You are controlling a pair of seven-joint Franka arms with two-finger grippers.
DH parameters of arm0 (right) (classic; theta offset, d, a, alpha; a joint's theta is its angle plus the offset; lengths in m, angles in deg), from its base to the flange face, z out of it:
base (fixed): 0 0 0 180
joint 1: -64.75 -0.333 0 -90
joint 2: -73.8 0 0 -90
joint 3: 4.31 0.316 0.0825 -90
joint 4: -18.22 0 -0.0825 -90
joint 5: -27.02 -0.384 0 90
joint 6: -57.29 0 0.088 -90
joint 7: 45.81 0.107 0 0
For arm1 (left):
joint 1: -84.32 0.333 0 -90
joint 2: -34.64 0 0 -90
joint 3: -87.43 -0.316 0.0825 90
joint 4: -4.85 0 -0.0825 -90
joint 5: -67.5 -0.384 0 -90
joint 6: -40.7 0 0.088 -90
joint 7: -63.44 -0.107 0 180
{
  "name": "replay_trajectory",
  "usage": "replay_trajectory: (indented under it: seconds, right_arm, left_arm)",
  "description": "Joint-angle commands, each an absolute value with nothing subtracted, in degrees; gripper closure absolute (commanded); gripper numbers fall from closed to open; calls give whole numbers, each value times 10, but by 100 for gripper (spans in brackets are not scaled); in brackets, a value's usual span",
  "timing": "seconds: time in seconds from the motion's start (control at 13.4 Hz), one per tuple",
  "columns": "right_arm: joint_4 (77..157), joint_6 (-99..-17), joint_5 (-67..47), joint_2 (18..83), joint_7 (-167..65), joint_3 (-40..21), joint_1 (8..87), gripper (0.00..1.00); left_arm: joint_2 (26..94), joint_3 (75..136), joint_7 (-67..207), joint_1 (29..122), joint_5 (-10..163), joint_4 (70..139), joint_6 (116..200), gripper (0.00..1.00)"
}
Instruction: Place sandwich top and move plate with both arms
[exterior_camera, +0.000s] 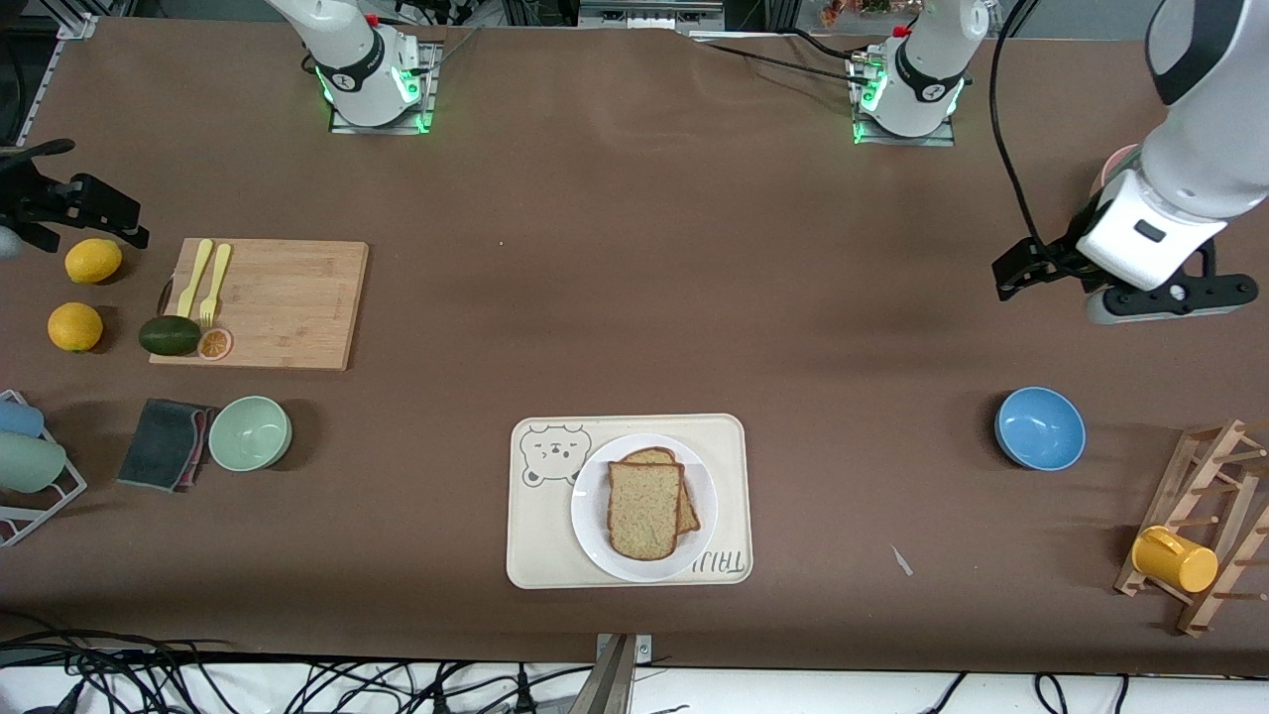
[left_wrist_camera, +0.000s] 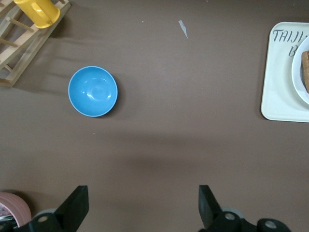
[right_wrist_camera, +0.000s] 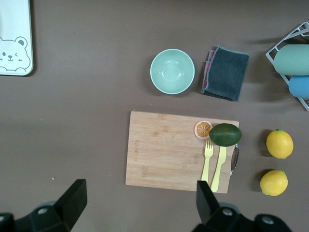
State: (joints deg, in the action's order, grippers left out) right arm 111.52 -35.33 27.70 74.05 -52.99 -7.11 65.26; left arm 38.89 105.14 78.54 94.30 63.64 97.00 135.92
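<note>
Two bread slices are stacked on the plate (exterior_camera: 593,535); the sandwich top (exterior_camera: 643,510) lies uppermost, skewed over the slice beneath. The plate sits on the tray (exterior_camera: 540,555), nearest the front camera, mid-table.

Rack (exterior_camera: 1205,531) with a yellow cup (exterior_camera: 1175,560): left arm's end. Blue bowl (exterior_camera: 1039,427): farther from the camera than the rack. Green bowl (exterior_camera: 250,432) and dark cloth (exterior_camera: 164,443): toward the right arm's end.

Cutting board (exterior_camera: 278,302): farther than the green bowl, bearing a yellow fork (exterior_camera: 214,283) and knife, an avocado (exterior_camera: 170,335) and an orange slice (exterior_camera: 215,343). Two lemons (exterior_camera: 93,261) lie beside it.

Left gripper (left_wrist_camera: 142,208): over bare table at the left arm's end, fingers wide apart, holding nothing. Right gripper (right_wrist_camera: 140,205): over the table by the board's edge, fingers wide apart, holding nothing.
</note>
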Motion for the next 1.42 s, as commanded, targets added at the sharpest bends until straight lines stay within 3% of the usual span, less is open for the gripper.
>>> replay_trajectory:
  seconds: [0.0, 1.35]
  right_arm:
    - [1114, -349, 286, 747, -530, -69, 651, 0]
    - [1114, -343, 279, 747, -524, -71, 651, 0]
  left_arm:
    - [402, 1051, 786, 962, 627, 951, 1343, 0]
    - [418, 1055, 791, 961, 661, 950, 1347, 0]
